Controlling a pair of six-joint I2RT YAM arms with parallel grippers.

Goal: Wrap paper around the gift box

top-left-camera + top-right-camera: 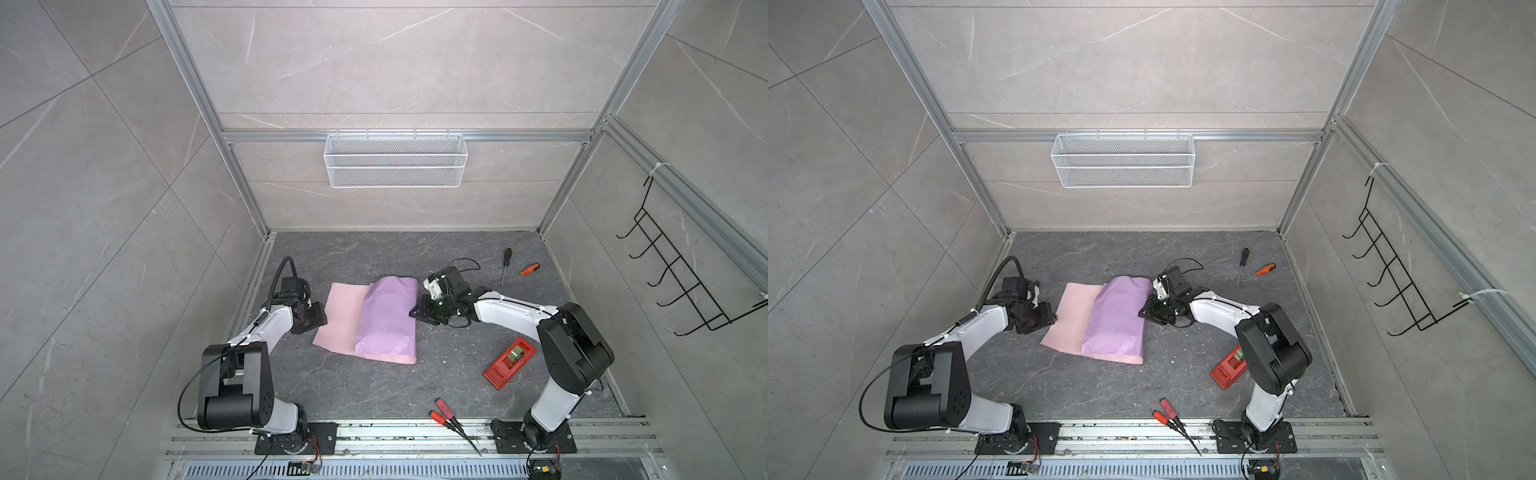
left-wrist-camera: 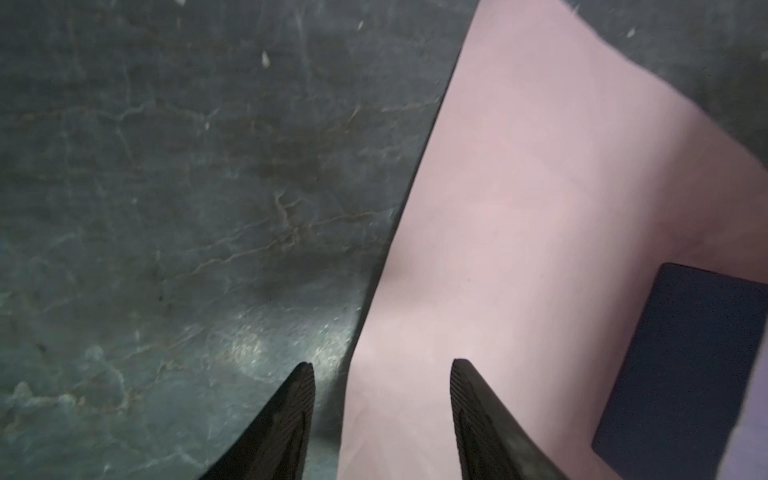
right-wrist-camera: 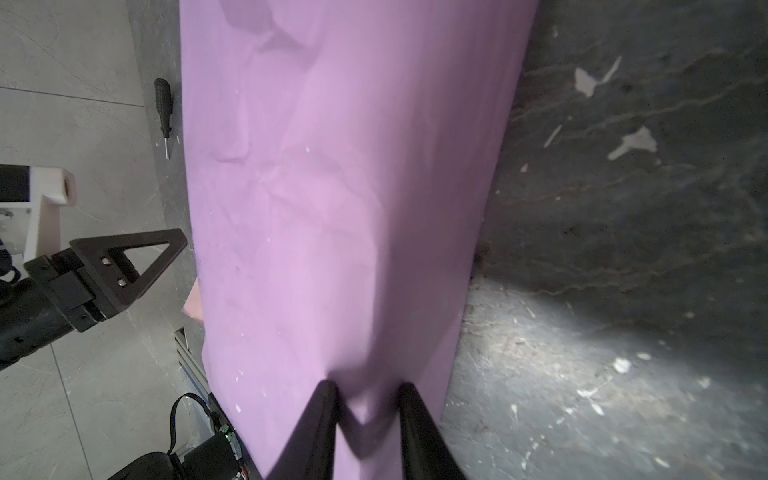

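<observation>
We see the dark stone table [image 1: 374, 390] with the paper [image 1: 386, 320] lying across its middle in both top views. The pink side lies flat toward the left arm, and the lilac side is folded over into a raised hump toward the right arm.

The right gripper [image 3: 365, 390] sits at the hump's right edge. Its jaws are drawn fairly close, with a ridge of lilac paper pinched between them.

The left gripper [image 2: 382, 370] hovers at the pink sheet's left edge. Its jaws stand well apart and hold nothing, one fingertip over bare table and the other over pink paper.

The gift box [image 2: 681, 374] shows only in the left wrist view. It is dark navy, rests on the pink side, and lies near that gripper but apart from it. In the top views the lilac fold hides it.

The red tape dispenser [image 1: 510, 362] lies by the right arm, well apart from the paper. Any lettering on it is too small for us to read.
</observation>
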